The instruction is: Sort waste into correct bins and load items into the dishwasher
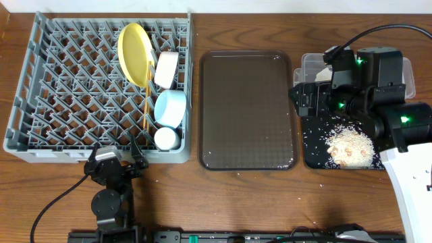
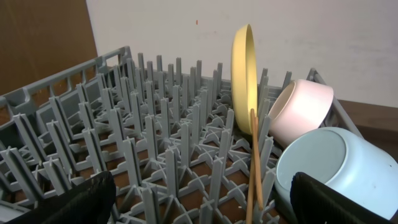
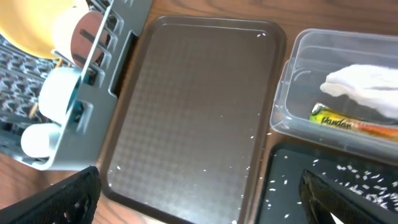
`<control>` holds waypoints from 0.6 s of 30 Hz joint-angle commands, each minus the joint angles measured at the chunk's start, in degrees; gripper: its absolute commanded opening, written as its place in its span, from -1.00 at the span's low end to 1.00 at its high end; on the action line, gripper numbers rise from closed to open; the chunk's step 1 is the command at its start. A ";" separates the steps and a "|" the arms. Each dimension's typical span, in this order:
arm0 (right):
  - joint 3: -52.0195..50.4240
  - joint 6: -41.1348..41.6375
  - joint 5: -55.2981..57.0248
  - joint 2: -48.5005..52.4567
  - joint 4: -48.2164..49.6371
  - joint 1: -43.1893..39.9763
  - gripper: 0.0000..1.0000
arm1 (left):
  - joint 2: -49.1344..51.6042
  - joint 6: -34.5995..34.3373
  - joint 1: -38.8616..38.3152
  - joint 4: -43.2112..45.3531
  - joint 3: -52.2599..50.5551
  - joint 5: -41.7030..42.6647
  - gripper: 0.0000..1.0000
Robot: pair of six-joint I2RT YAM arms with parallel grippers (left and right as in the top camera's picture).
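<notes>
The grey dish rack at the left holds the yellow plate on edge, the white bowl, the light blue bowl, the white cup and the chopsticks. My left gripper is open and empty at the rack's near wall; its view shows the plate, both bowls and the chopsticks. My right gripper is open and empty above the edge between the brown tray and the black tray. The clear tub holds the napkin and the wrapper. Rice lies in the black tray.
The dark brown serving tray lies between the rack and the bins, with a few rice grains on it. My right arm hides much of the clear tub from overhead. Stray grains lie on the wooden table near the black tray.
</notes>
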 commanded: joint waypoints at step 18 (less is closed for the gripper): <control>-0.42 -17.99 5.03 -10.88 0.70 -0.07 0.99 | -0.28 0.57 0.35 -2.78 -0.76 -0.48 0.79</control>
